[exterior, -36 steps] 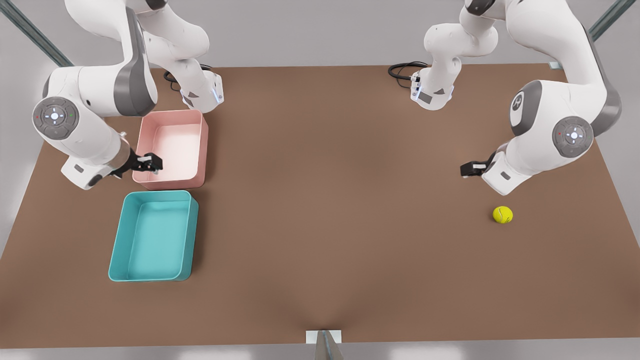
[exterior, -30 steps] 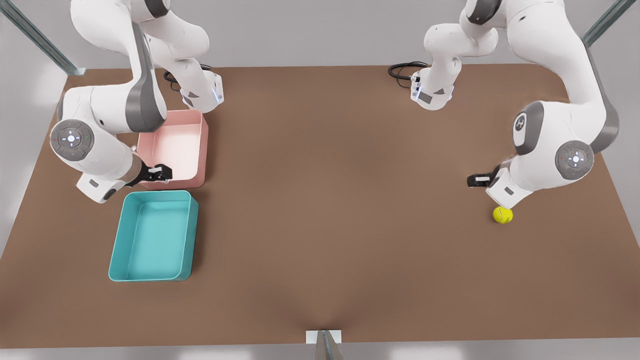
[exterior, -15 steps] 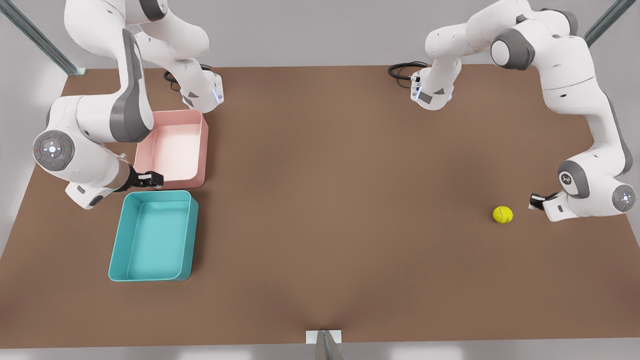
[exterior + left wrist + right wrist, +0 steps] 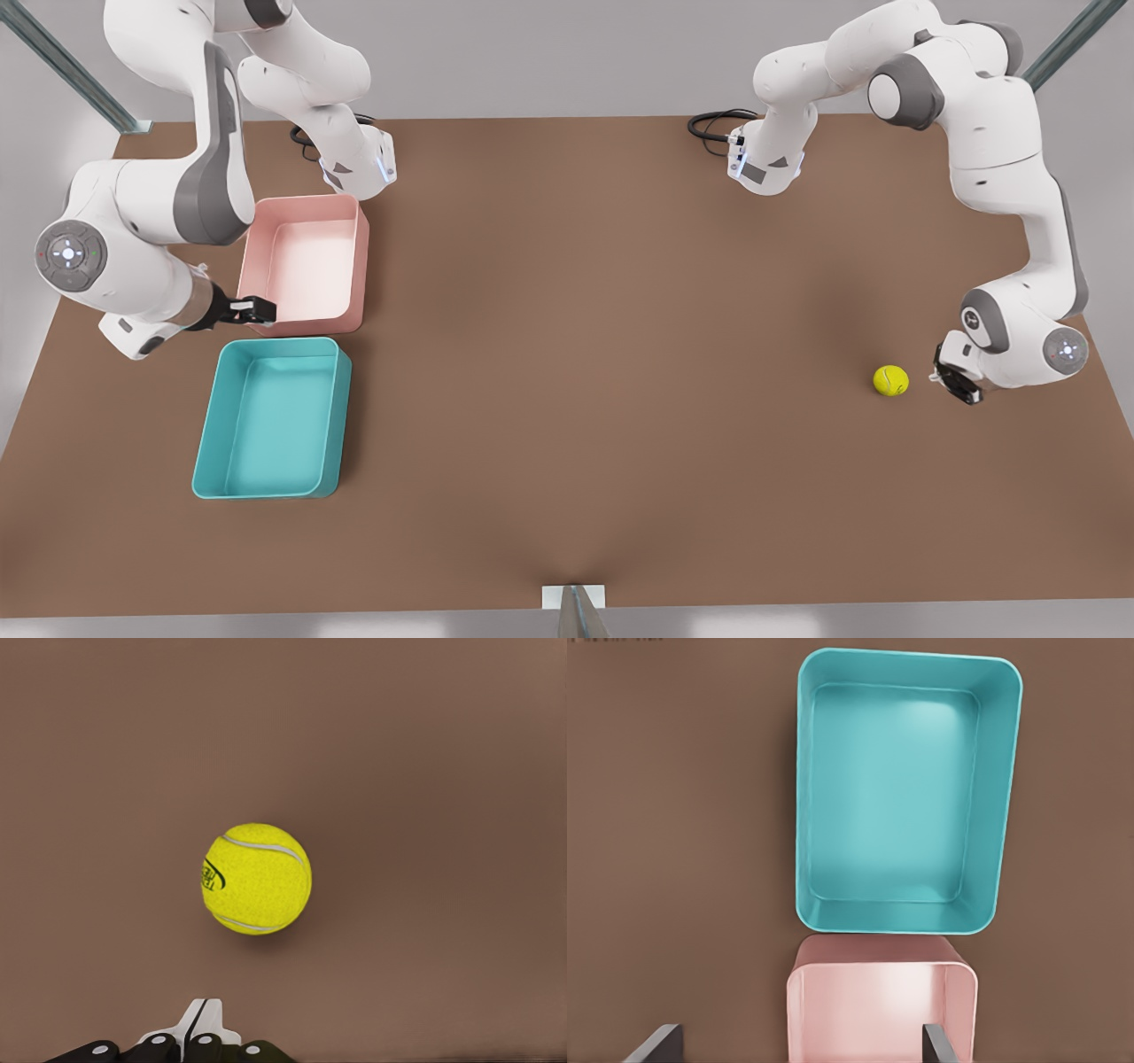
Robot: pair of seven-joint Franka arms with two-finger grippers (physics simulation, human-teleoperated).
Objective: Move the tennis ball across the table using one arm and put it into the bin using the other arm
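The tennis ball (image 4: 890, 380) rests on the brown table (image 4: 576, 354) near the front view's right side, and it sits in the middle of the left wrist view (image 4: 257, 878). My left gripper (image 4: 955, 381) is low over the table just to the front view's right of the ball, apart from it, with its fingers (image 4: 197, 1020) shut and empty. The teal bin (image 4: 270, 416) lies at the front view's left, its inside bare (image 4: 899, 788). My right gripper (image 4: 257, 310) hovers open between the teal bin and the pink tray, holding nothing.
A pink tray (image 4: 306, 261) stands right behind the teal bin, and its near end shows in the right wrist view (image 4: 881, 1001). Both arm bases and a black cable (image 4: 713, 124) are at the table's back edge. Bare tabletop stretches between ball and bins.
The left arm swung out over the ball and came down on its far side, to the front view's right. The right gripper drifted slightly toward the front view's left. The ball stayed put.
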